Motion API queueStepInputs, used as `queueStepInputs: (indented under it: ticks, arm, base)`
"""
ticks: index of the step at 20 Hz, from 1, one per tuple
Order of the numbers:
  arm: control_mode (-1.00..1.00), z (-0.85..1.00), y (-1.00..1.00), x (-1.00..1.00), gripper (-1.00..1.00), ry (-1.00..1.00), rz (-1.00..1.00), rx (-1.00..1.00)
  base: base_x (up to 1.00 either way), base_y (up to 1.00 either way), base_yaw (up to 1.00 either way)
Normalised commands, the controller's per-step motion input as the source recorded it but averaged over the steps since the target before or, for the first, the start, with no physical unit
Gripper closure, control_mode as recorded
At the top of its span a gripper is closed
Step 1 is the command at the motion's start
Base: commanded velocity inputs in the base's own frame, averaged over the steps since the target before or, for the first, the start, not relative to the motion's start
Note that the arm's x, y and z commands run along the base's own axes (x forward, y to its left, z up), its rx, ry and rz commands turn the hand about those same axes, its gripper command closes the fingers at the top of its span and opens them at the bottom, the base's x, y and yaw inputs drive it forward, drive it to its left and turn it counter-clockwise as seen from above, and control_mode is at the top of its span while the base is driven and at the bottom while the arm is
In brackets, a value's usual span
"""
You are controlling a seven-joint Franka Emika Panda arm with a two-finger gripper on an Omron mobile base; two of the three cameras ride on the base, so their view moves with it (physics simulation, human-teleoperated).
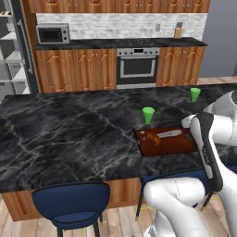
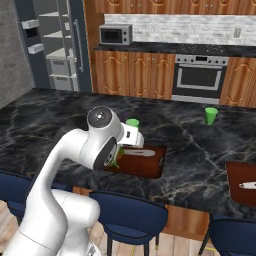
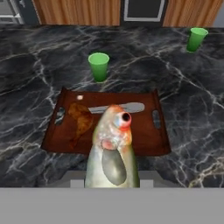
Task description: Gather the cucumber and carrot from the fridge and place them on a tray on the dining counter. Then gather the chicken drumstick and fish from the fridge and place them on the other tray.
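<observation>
Brown wood formed the tray (image 3: pixel 151 138) on the dark marble counter (image 1: pixel 69 134), and the drumstick (image 3: pixel 79 120) already lay at its left end beside a knife (image 3: pixel 118 107). The gripper (image 3: pixel 112 168) was clamped on the fish (image 3: pixel 113 144), held head-up just short of the tray's near edge. This looked like the last step: carrying the fish to the meat tray. Next it would need to reach forward over the bare middle, lower and let go. The fingertips were hidden behind the fish, and the arm covered the gripper in both base views. A second tray (image 2: pixel 242 182) was cut off at the right; a pale utensil lay on it.
</observation>
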Motion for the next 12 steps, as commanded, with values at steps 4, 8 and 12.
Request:
queueStepInputs:
  ticks: [4, 8, 12]
  arm:
    - [-1.00, -0.33, 0.00, 0.48, 1.00, 0.09, 0.00, -0.09]
    - [-1.00, -0.39, -0.10, 0.31, 1.00, 0.00, 0.00, -0.03]
    - [-1.00, -0.36, -0.18, 0.27, 1.00, 0.00, 0.00, 0.00]
  base:
    - [0.00, 0.00, 0.00]
    - [0.00, 0.00, 0.00]
    - [0.00, 0.00, 0.00]
